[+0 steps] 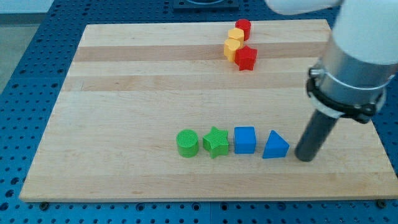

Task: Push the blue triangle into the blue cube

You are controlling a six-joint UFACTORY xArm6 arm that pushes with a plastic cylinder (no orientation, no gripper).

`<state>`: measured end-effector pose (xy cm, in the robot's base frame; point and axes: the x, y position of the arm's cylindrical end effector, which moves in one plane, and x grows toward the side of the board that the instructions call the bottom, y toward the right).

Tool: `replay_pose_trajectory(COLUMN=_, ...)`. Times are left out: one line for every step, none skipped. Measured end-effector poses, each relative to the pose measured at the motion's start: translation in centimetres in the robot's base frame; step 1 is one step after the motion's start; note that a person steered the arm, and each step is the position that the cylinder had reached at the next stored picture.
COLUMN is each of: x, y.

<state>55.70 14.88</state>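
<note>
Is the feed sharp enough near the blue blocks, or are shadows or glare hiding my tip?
Camera view: lighting is even, with no glare on the board; blue triangle and blue cube are sharp, casting only faint shadows; my tip shows clearly at the triangle's right, a small gap between them; the arm's white upper part looks slightly soft.

A: One view only; it looks down at a slant from beyond the board's [124, 93] near edge, facing across it toward the view's top.

B: How near?

A: Close enough that the board fills most of the picture; all four edges show, with blue perforated table [25, 74] around them; the far corners sit closer together than the near ones.

B: And the arm?

A: It enters from the view's top right, large and cropped by the frame; my tip [305, 159] shows at the lower right; no second view shares anything.
</note>
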Motion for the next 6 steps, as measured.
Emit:
replay_pose_trajectory(x=-0.4, y=-1.1)
replay_pose_trajectory(x=-0.9, y=-2.6)
replay_pose_trajectory(x=-0.9, y=-2.7)
replay_pose_trajectory(x=-0.9, y=-1.9)
replay_pose_trajectory(x=-0.9, y=-1.9)
replay_pose_trajectory(x=-0.9, y=-1.9)
